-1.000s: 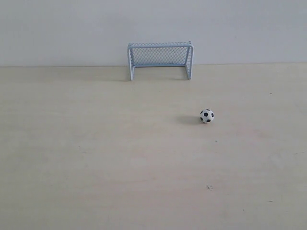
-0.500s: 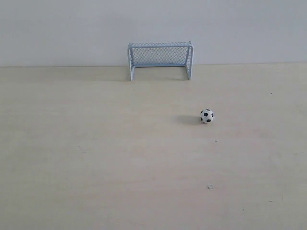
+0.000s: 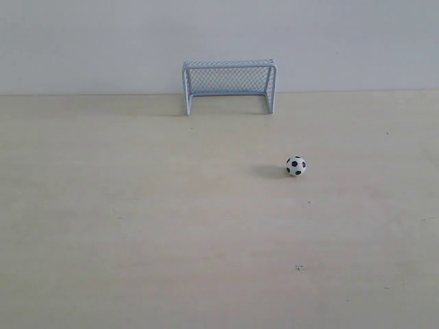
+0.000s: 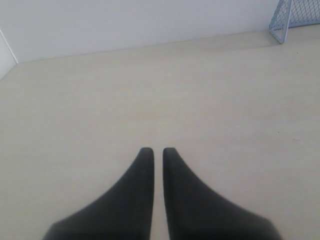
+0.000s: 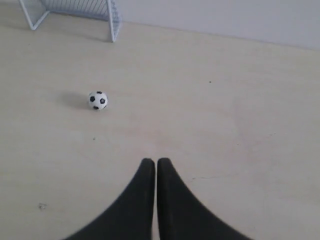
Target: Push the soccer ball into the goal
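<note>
Left jaws and right jaws alike are closed down to a thin slit, gripping nothing. Below them the counter [image 3: 137, 226] is pale wood grain with a few dark specks, running back to a plain white wall [image 3: 82, 41]. The goal [image 3: 228, 64] stands against that wall. The ball [image 3: 295, 165] sits well in front of it, off to its right. Neither has moved since a second ago.

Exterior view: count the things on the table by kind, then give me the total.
soccer ball: 1
goal: 1
Total: 2
</note>
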You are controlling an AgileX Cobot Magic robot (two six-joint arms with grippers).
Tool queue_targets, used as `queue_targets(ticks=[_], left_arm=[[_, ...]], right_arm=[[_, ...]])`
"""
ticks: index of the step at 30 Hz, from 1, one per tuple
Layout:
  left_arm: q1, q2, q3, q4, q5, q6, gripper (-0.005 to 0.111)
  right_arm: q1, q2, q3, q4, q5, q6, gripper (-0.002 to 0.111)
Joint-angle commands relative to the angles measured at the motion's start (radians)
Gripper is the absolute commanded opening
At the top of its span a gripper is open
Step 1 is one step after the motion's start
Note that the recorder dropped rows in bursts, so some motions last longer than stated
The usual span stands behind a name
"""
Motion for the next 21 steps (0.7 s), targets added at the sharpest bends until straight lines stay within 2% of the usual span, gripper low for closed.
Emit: queue_targets(ticks=[1, 11, 21], left_arm=[[-0.008, 0.005, -0.004, 0.000, -0.003, -0.009, 0.006], [-0.008, 0.005, -0.004, 0.000, -0.003, -0.009, 0.006], [-0.008, 0.005, -0.004, 0.000, -0.003, -0.009, 0.006]], right_arm=[[-0.001, 0.097, -0.092, 0.067, 0.095, -0.108, 0.000], [-0.001, 0.323, -0.248, 0.138, 0.225, -0.209, 0.000], [-0.001, 0.496, -0.363, 0.143, 0.261, -0.278, 0.000]])
